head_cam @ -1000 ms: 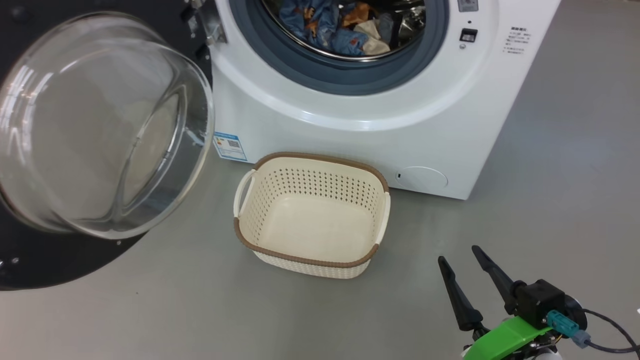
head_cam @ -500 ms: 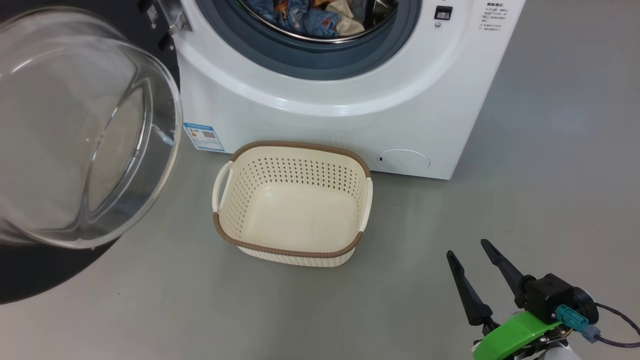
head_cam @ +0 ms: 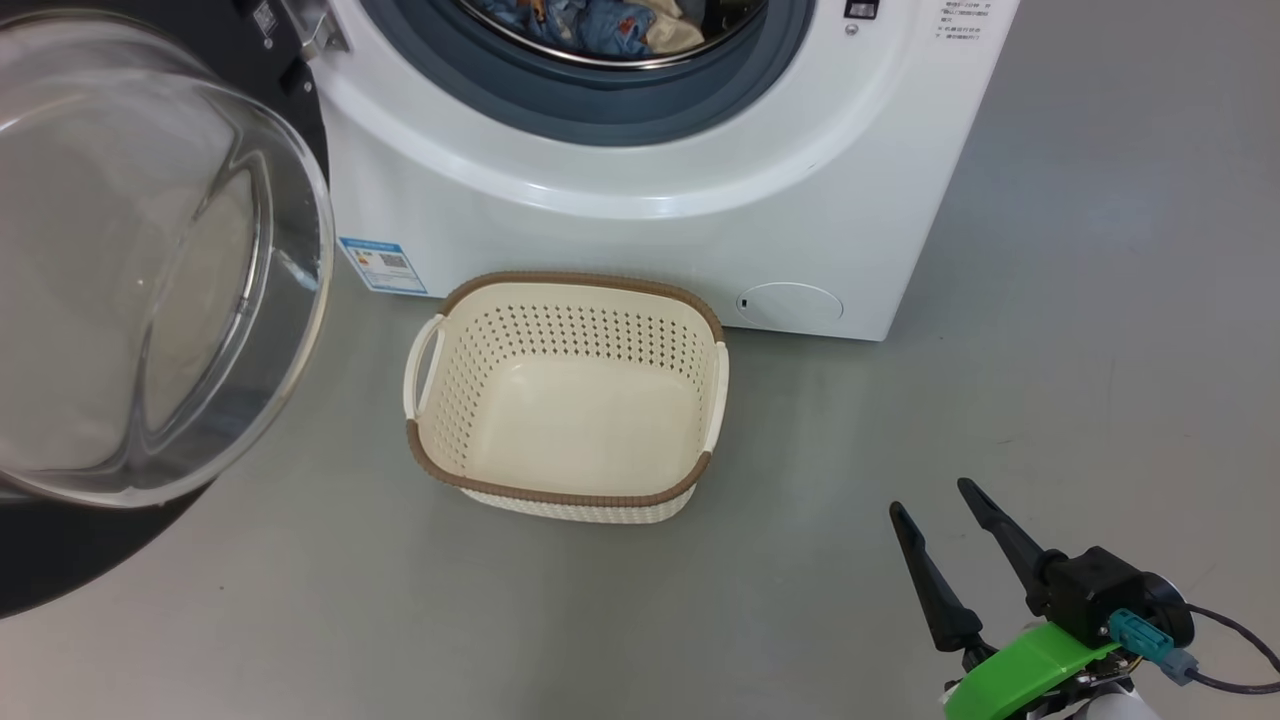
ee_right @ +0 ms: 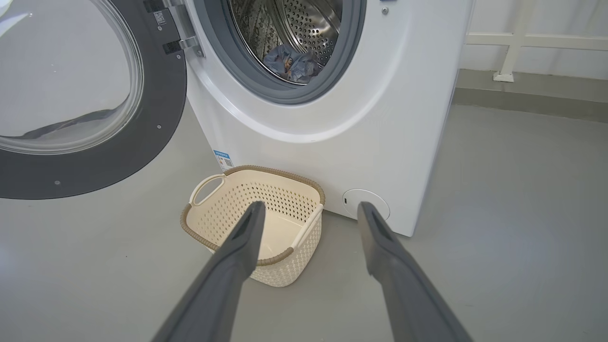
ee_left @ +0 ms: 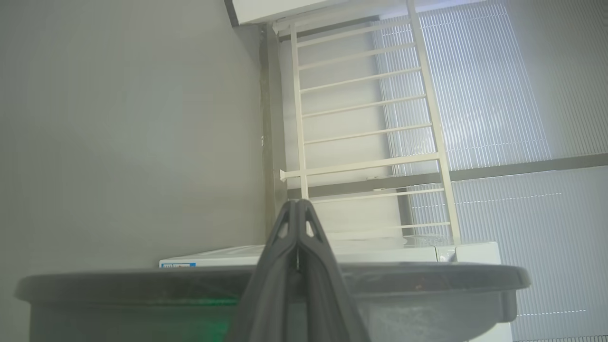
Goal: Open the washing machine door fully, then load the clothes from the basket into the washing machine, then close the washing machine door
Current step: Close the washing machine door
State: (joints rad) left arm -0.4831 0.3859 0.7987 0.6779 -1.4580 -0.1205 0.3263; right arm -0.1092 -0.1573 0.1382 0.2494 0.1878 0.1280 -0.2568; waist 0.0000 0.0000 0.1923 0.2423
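Note:
The washing machine (head_cam: 620,240) stands at the top with its drum open. Its door (head_cam: 150,300) hangs wide open at the left, the glass bowl facing me. The clothes (head_cam: 600,18) lie inside the drum, and the blue garment (ee_right: 289,64) shows there in the right wrist view. On the floor in front sits the basket (head_cam: 580,280), with nothing in it. My right gripper (head_cam: 930,498) is open and holds nothing, low and to the right of the basket. My left gripper (ee_left: 297,204) is shut and holds nothing. Its fingers cross a dark rim (ee_left: 427,278); I cannot tell whether they touch it.
Grey floor spreads to the right of the machine and in front of the basket. A white railing (ee_left: 370,118) and ribbed blinds stand behind the machine. The open door (ee_right: 156,118) takes up the space to the machine's left.
The head camera has shifted, so the whole picture slid up and to the left. Machine, door and basket keep their places relative to each other, and the right gripper stays open.

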